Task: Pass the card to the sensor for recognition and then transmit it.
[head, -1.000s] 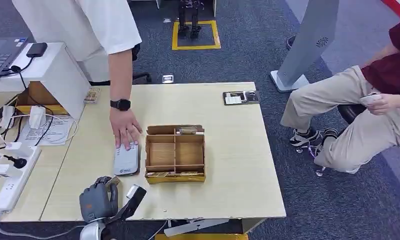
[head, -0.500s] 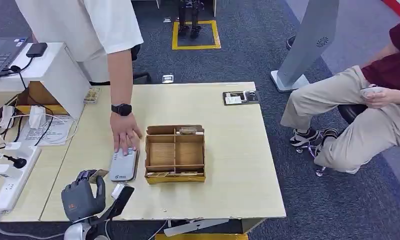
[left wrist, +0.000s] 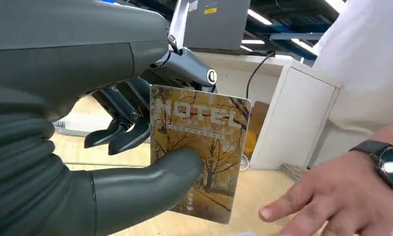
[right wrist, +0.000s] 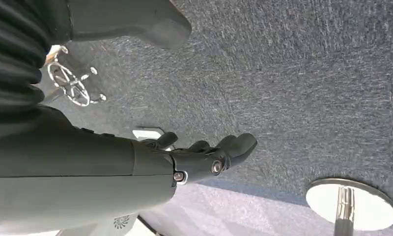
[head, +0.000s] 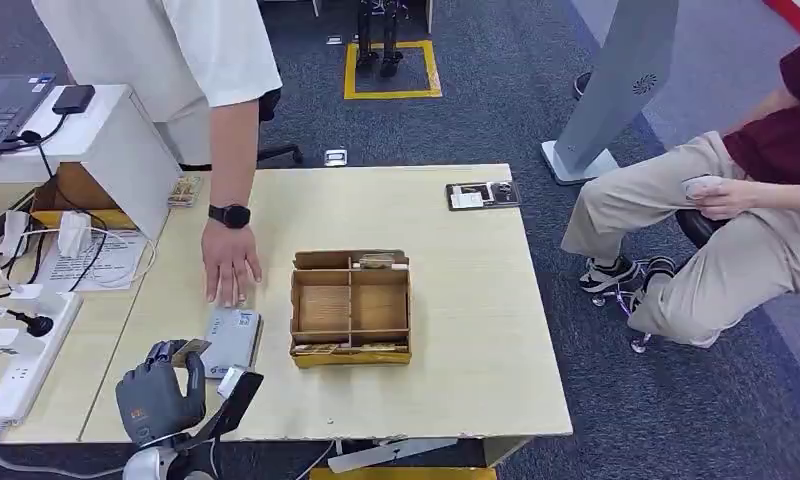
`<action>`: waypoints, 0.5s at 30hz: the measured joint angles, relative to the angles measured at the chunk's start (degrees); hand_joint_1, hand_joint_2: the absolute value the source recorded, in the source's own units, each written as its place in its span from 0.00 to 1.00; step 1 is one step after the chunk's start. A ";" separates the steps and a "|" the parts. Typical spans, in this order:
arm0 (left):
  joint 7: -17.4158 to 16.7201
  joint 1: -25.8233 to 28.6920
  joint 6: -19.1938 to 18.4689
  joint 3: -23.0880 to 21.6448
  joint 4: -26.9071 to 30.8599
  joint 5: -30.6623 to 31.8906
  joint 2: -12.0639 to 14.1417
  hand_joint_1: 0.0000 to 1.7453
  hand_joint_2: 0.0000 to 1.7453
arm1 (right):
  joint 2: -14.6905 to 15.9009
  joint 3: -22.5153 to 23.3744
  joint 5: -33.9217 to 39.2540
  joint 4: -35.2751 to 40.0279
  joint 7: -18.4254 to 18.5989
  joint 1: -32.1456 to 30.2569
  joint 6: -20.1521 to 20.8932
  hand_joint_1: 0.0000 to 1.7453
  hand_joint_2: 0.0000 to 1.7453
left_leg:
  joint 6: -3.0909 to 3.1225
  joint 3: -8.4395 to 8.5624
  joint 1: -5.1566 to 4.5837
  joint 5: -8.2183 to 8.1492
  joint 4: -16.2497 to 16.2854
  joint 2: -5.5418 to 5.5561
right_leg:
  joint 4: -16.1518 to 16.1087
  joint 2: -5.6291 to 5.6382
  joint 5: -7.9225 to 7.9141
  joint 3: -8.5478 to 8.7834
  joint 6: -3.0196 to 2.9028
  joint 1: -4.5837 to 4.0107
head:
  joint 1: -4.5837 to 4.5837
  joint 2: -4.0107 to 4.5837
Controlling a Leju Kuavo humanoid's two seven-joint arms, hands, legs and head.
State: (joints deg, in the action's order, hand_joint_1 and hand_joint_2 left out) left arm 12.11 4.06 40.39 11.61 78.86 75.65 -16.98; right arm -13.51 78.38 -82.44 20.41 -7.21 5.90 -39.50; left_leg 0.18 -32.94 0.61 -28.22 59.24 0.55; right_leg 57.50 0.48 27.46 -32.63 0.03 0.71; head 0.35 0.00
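A: Where is the card (left wrist: 199, 152)?

B: In the left hand (head: 158, 397), at the near left corner of the worktop (head: 456, 300). In the left wrist view the thick thumb presses on its printed face and the darker fingers (left wrist: 128, 135) sit behind it, so the fingers are clamped on the card.

A: Which way does it point?

B: It is a long rectangle with an autumn-tree print and the word HOTEL across one short end. In the left wrist view the long axis runs away from the thumb toward that lettered end, and the printed face is turned to the wrist camera. In the head view just a small tan edge of it shows above the hand, so I cannot tell its tilt from there.

A: And the sensor?

B: A flat light grey reader (head: 230, 340) lies on the worktop just beyond the left hand, beside the left wall of the cardboard tray (head: 351, 303). A person's hand (head: 228, 268) with a black wristwatch (head: 229, 215) reaches down over the reader's far end; I cannot tell whether it touches.

A: The right hand (right wrist: 204, 157)?

B: It hangs over blue-grey carpet (right wrist: 307, 88), holding nothing, with the fingers stretched out side by side and the thumb standing well apart from them.
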 joint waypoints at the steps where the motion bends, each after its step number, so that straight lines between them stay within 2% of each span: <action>1: 0.00 0.00 0.00 0.00 0.02 0.00 0.00 1.00 1.00 | 0.00 0.00 0.00 0.00 0.00 0.00 -0.02 0.00 1.00 | 0.00 0.00 0.00 0.00 0.00 0.00 | 0.00 0.00 0.00 0.00 0.00 0.00 | 0.02 0.00; 15: 0.00 0.03 0.00 0.02 0.24 0.00 0.00 1.00 1.00 | 0.00 0.00 0.00 0.00 0.00 0.00 0.00 0.00 1.00 | 0.00 0.00 0.00 0.00 0.00 0.00 | 0.00 0.00 0.00 0.00 0.00 0.00 | 0.00 0.00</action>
State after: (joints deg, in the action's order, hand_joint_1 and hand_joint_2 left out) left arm 12.11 4.09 40.39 11.63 79.10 75.65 -16.98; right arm -13.51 78.38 -82.44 20.41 -7.21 5.90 -39.50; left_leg 0.18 -32.94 0.61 -28.22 59.24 0.55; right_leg 57.50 0.48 27.46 -32.63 0.03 0.71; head 0.35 0.00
